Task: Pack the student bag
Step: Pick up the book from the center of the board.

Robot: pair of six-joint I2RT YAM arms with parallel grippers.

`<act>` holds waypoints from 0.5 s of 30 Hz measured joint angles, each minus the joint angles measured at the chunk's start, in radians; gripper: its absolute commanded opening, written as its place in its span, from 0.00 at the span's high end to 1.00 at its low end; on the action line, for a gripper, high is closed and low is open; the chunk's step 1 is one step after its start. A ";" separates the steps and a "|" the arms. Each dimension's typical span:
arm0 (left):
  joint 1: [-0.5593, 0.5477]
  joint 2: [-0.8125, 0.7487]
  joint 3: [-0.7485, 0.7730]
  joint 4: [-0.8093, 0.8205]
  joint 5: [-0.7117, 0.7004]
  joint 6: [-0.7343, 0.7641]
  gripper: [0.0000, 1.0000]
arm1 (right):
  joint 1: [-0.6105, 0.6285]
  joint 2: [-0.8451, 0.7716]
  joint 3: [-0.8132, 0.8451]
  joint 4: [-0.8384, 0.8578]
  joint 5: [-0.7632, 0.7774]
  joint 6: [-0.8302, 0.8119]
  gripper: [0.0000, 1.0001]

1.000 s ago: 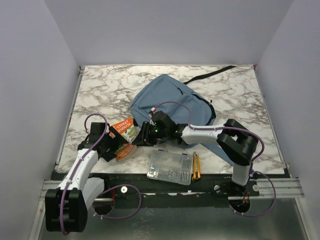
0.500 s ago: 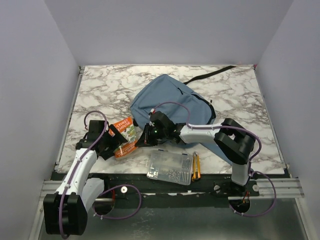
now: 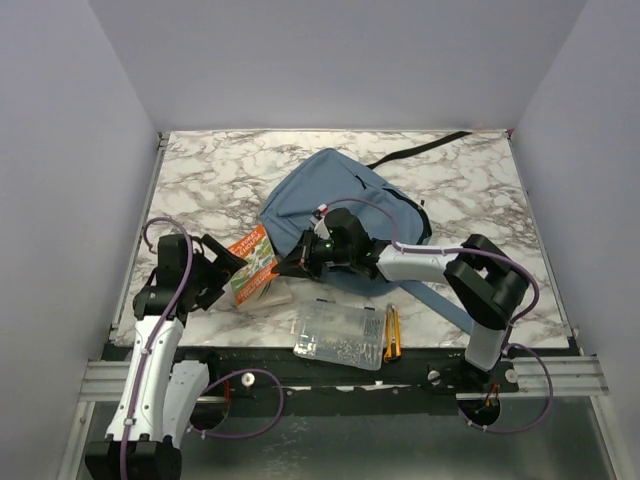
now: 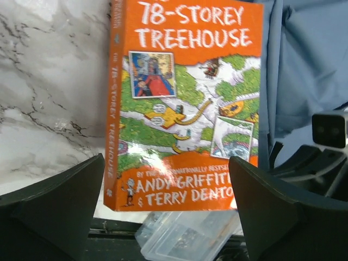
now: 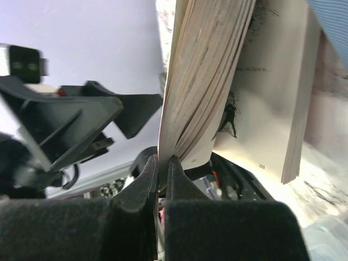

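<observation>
Nothing looks packed yet, with the right pincer (image 5: 162,163) clamped on the book (image 3: 252,265) left of the student bag (image 3: 340,200), the left pincer (image 4: 167,206) wide open, empty.

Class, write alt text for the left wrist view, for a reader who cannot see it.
An orange paperback, The 78-Storey Treehouse, fills the middle of the frame between the wide-open fingers of the left end effector. The marble table lies to its left, the blue-grey student bag to its right, a clear plastic box below.

An orange paperback book (image 4: 185,103) (a treehouse story) fills the middle, with a blue-grey fabric bag (image 4: 304,60) at the right.
</observation>
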 measured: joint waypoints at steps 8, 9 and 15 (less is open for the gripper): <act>0.194 -0.088 -0.144 -0.008 0.137 -0.149 0.02 | -0.033 -0.015 -0.072 0.195 -0.045 0.169 0.99; 0.213 -0.095 -0.166 -0.002 0.162 -0.163 0.02 | -0.035 -0.014 -0.077 0.206 -0.048 0.183 0.99; 0.256 -0.171 -0.318 0.176 0.353 -0.320 0.10 | -0.037 -0.014 -0.084 0.272 -0.056 0.237 1.00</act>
